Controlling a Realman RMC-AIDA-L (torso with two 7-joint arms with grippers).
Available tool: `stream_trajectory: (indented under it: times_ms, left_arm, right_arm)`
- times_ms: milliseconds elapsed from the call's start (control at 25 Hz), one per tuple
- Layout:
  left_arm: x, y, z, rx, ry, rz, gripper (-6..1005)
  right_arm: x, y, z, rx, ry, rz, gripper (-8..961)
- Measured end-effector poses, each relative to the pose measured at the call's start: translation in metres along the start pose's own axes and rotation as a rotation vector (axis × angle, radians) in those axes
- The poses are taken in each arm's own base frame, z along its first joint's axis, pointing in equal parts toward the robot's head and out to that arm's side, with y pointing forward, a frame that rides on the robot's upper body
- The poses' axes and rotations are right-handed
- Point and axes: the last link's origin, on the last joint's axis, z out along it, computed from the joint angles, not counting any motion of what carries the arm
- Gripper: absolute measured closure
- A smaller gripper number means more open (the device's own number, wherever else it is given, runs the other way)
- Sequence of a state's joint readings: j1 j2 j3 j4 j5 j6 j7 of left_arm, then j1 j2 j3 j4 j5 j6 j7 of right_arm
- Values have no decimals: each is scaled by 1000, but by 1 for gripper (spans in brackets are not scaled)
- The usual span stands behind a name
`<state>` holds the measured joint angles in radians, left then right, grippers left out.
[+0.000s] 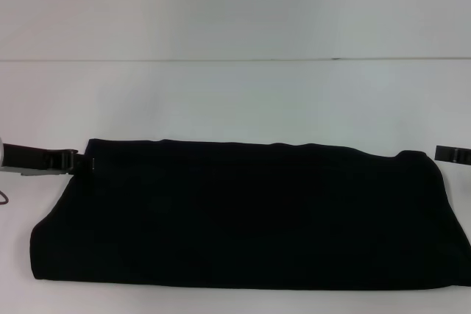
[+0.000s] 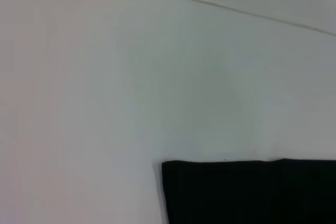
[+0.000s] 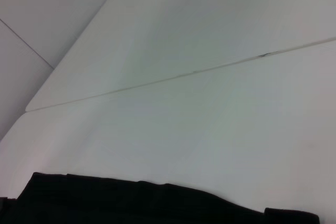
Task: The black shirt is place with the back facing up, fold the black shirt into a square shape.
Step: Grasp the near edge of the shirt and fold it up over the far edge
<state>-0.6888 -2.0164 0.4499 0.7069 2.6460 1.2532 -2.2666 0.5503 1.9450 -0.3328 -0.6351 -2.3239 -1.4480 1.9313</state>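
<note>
The black shirt (image 1: 243, 215) lies on the white table (image 1: 235, 101) as a wide, flat band, folded lengthwise and reaching almost across the head view. My left gripper (image 1: 76, 161) sits low at the shirt's far left corner, right against the fabric edge. My right gripper (image 1: 452, 154) shows only partly at the right border, beside the shirt's far right corner. The left wrist view holds one squared corner of the black shirt (image 2: 247, 192). In the right wrist view, the black shirt (image 3: 131, 203) shows as a rumpled edge.
Bare white tabletop stretches beyond the shirt to a thin seam line (image 1: 235, 59) across the table. A dark cable loop (image 1: 4, 198) hangs by my left arm at the left border.
</note>
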Motion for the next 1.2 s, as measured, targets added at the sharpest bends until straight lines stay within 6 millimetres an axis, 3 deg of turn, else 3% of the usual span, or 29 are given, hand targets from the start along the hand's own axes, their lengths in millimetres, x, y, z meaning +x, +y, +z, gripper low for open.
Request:
stream_trajectory:
  times_ms: [440,640,1200]
  left_arm:
    - [-1,-4,4,45,-6,26,815]
    - [-1,-2,5,46,-9,35,933]
    - [17,2,-8,38,46,63,932]
  right_arm:
    - [-1,0,-1,-3,-5,1,270]
    - [-2,0,-1,-2,-5,-1,270]
    - [0,-2,-2,8,-1,8,269]
